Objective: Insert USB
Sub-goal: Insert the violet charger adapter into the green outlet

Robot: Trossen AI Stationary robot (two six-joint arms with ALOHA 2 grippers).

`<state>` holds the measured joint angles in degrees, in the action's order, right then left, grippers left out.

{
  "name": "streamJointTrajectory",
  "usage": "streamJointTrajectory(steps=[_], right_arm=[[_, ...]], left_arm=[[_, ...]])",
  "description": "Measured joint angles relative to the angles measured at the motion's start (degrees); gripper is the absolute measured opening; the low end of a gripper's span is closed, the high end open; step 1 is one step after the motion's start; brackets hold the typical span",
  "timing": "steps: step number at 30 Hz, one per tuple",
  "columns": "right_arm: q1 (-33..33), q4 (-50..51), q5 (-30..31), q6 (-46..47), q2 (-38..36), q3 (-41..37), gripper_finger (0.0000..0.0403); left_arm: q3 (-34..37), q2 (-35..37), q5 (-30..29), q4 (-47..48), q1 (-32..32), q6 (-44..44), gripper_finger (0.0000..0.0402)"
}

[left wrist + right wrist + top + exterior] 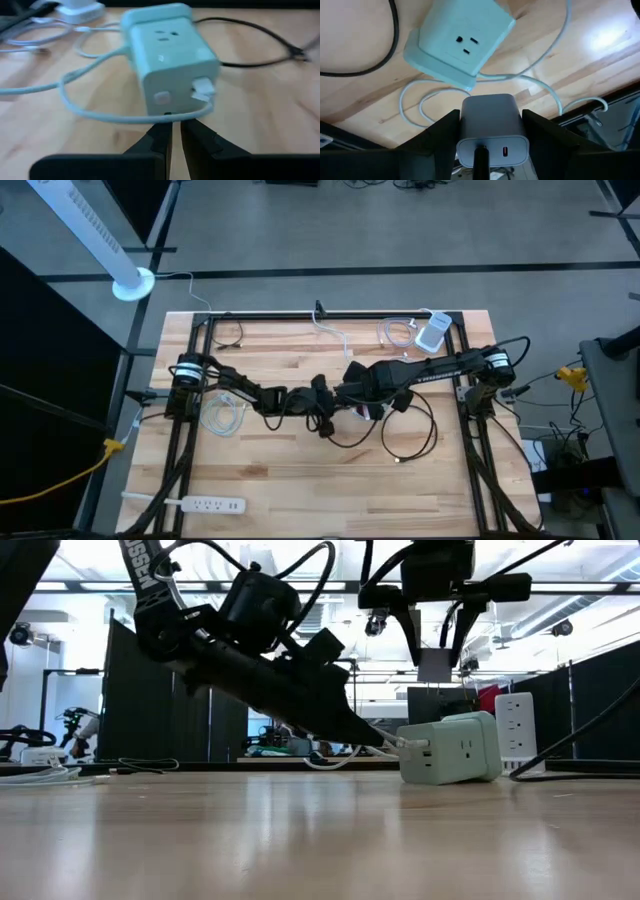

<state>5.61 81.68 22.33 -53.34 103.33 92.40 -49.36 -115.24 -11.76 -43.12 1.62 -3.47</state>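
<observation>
Item: pale green outlet cube (167,55) with a socket face and side USB ports. Lies on the wooden counter (300,480) near its middle, tilted slightly in the low view. A white USB plug (202,90) sits at one side port; how deep it is seated cannot be told. Its white cable (80,107) loops around the cube's base.

Item: left gripper (176,137). Low over the counter just in front of the cube's port side, fingers pressed nearly together with only a thin gap. The white cable passes just at the tips; whether it is pinched cannot be told.

Item: right gripper (490,132). Above the cube, pointing down, fingers spread around a grey-white USB charger block (492,125) and clamped on its sides. The block's end face shows one small port and a dark cable (480,160) plugged beside it.

Item: black cable (410,430), looped on the counter to the right of the cube.

Item: white power strip (205,504), near the counter's front-left edge.

Item: white adapter (432,332) with coiled white cord, back-right corner.

Item: coiled white cable (222,416), left side, beside the left arm.
</observation>
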Motion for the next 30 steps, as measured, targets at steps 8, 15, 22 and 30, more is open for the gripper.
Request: streamJointTrajectory(steps=[8, 15, 22, 30], right_arm=[[-0.23, 1.10, -3.89, -4.89, 0.00, -0.04, 0.0188], [-0.68, 1.61, -3.71, -1.67, 0.00, -0.04, 0.0188], [-0.63, 1.58, -3.74, -0.39, 0.00, -0.04, 0.0188], [-0.63, 1.31, -3.74, 1.75, 0.00, -0.04, 0.0188]], left_arm=[[0.66, 0.00, -0.84, -1.64, -5.64, -7.75, 0.0027], [5.69, 1.75, 6.75, -1.48, -8.26, -14.88, 0.0027], [9.78, 3.60, 10.87, -8.79, -5.84, -22.85, 0.0027], [5.50, -0.75, 10.05, -10.51, -5.41, -35.10, 0.0058]])
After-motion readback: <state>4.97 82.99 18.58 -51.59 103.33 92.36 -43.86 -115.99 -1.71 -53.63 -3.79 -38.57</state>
